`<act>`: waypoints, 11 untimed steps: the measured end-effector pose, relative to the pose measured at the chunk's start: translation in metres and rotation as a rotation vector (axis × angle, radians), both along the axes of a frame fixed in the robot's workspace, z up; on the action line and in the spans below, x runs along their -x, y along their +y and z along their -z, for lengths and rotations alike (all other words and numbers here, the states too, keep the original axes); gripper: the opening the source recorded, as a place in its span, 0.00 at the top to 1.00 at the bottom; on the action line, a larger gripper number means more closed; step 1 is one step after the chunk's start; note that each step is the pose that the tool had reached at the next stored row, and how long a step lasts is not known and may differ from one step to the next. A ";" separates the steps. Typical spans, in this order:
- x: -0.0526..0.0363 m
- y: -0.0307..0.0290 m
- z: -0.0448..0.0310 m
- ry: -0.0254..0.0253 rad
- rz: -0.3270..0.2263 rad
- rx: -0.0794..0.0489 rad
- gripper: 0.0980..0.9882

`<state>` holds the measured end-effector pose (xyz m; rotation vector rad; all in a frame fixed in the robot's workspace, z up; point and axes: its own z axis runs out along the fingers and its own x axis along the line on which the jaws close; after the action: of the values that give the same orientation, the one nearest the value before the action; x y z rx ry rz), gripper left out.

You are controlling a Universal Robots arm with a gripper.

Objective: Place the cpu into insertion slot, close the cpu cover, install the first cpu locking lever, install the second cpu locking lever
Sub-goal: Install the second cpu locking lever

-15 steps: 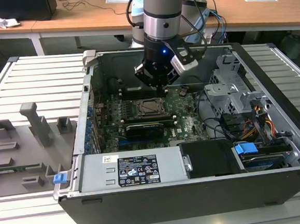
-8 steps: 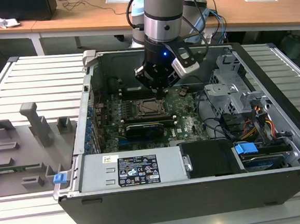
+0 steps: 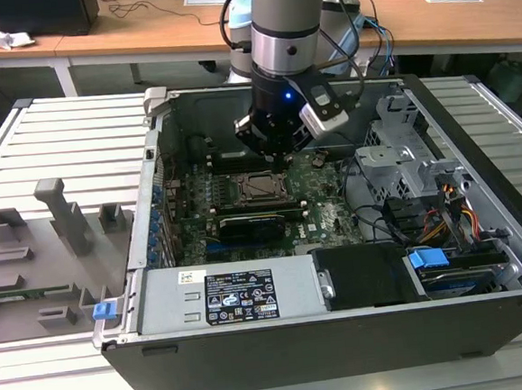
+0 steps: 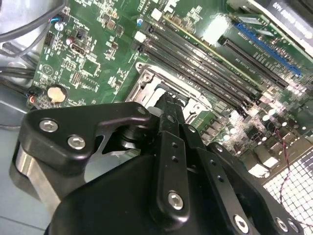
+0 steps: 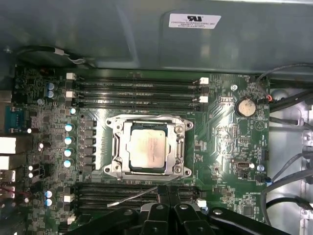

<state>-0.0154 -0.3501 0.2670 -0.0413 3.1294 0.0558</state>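
CPU sits mid-frame in its insertion slot, cover down; gripper fingers pinched together, empty, just below.

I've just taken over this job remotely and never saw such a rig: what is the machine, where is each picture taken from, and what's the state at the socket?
The machine is one robot arm reaching into an open computer case. The exterior view looks at the scene from off the arm; both wrist views ride on the arm. Its gripper hangs just over the green motherboard, beside the insertion slot. The cpu already sits in the slot, with the cpu cover down around it. A thin metal lever sticks out near the fingertips. The fingers look pressed together, holding nothing.
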 end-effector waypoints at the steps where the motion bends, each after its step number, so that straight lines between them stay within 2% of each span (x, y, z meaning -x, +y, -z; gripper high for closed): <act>1: 0.0000 -0.0014 0.0001 0.0006 0.000 -0.028 0.99; 2: 0.0000 -0.0025 0.0006 0.0008 0.000 -0.045 0.99; 3: 0.0000 -0.0035 0.0012 0.0008 0.000 -0.047 0.99; 11: 0.0001 -0.0056 0.0039 0.0009 0.000 -0.051 0.99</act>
<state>-0.0155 -0.3557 0.2631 -0.0407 3.1272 0.1357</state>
